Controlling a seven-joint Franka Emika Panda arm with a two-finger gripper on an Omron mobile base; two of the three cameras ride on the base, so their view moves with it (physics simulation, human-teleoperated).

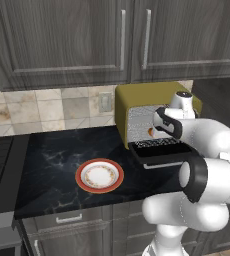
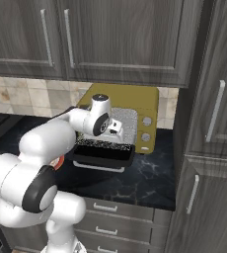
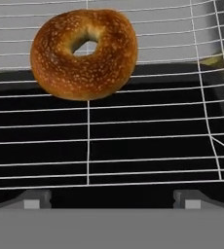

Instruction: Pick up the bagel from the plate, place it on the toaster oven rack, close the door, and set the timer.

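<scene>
A dark marbled counter runs under grey wood cabinets, with a beige tiled backsplash behind it. At the right end of the counter stands an olive-yellow toaster oven, two round knobs stacked on its right face.

The door of the oven hangs open, folded down flat toward the room, its silver bar handle along the near edge. Inside, the toaster oven rack spans the cavity, a grid of thin pale wires over a dark floor. The bagel lies flat on the rack, hole facing up, toward the left and far part of the hand view. It is a round ring, so it has no real long axis; its crust is golden-brown and speckled with seeds. In the left base view a small orange-brown bit of it shows just at the mouth of the oven beside the robot's hand.

On the counter to the left of the oven sits the plate, white with an orange-red rim, well apart from the oven door.

The gripper reaches over the open door at the oven's mouth, its fingertips spread wide with nothing between them, clear of the bagel.
</scene>
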